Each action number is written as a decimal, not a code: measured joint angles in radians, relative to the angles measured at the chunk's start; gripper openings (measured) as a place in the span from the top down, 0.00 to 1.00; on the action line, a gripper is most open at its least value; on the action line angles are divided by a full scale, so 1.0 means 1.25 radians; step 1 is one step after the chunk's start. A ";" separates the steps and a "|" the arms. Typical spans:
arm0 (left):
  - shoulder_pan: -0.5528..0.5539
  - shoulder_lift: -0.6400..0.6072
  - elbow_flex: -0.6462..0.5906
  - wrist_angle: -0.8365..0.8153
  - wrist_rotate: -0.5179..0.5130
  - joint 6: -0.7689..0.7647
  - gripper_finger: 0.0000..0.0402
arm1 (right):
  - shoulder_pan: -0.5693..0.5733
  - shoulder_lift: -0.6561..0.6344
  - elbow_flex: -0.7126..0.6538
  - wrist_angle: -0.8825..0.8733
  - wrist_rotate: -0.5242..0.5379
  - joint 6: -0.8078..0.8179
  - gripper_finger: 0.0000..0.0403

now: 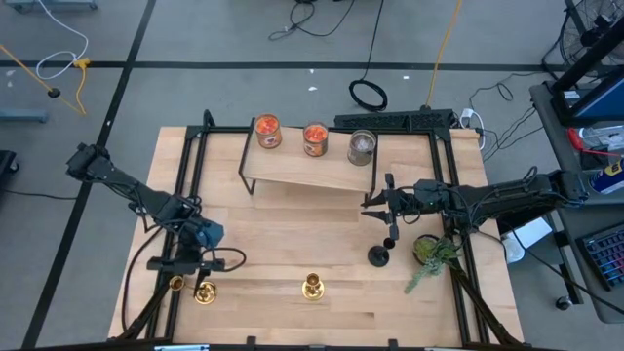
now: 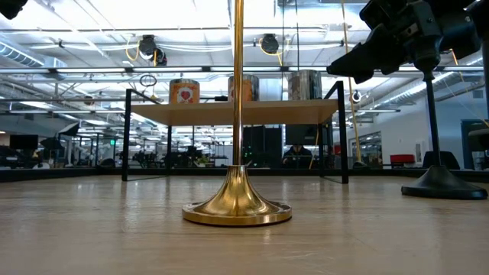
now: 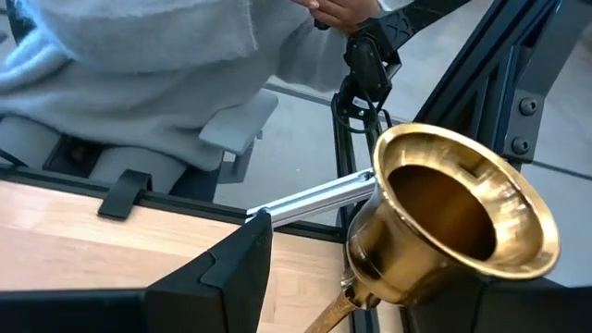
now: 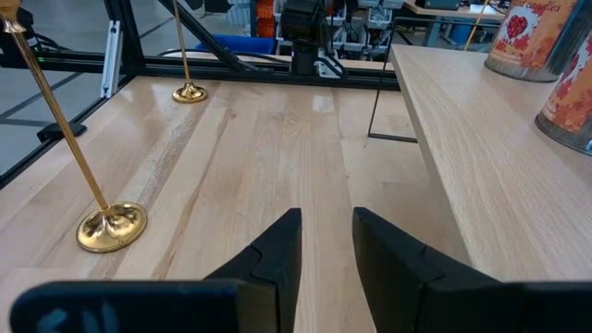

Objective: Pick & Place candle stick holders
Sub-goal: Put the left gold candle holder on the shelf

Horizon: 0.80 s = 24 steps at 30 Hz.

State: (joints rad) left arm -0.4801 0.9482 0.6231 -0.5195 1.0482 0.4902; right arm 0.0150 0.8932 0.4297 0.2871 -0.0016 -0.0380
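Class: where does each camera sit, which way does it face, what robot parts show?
High: overhead, facing down; left gripper, right gripper, arms.
Low: table height, facing the shelf; right gripper overhead.
Left wrist: on left arm, facing left brass holder; both fingers.
Right wrist: on right arm, facing along table; both fingers.
Shared: low, right wrist: middle brass holder.

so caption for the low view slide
Shiny brass candle stick holder stands centre on the wooden table, black holder at right.
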 joint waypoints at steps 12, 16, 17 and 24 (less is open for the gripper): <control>0.000 0.000 0.000 0.000 -0.023 0.046 0.46 | 0.000 0.000 0.000 0.000 0.000 0.000 0.77; 0.000 0.000 0.000 -0.002 -0.022 0.037 0.46 | 0.000 0.000 0.000 0.000 0.000 0.000 0.76; 0.000 0.000 0.000 -0.003 -0.022 0.037 0.46 | 0.000 0.000 0.000 0.000 0.000 0.000 0.76; -0.009 0.000 0.000 -0.006 -0.033 0.042 0.46 | 0.000 0.000 0.000 0.000 0.000 0.000 0.76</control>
State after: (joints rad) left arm -0.4913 0.9482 0.6231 -0.5269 1.0074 0.5425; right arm 0.0147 0.8932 0.4297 0.2871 -0.0017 -0.0380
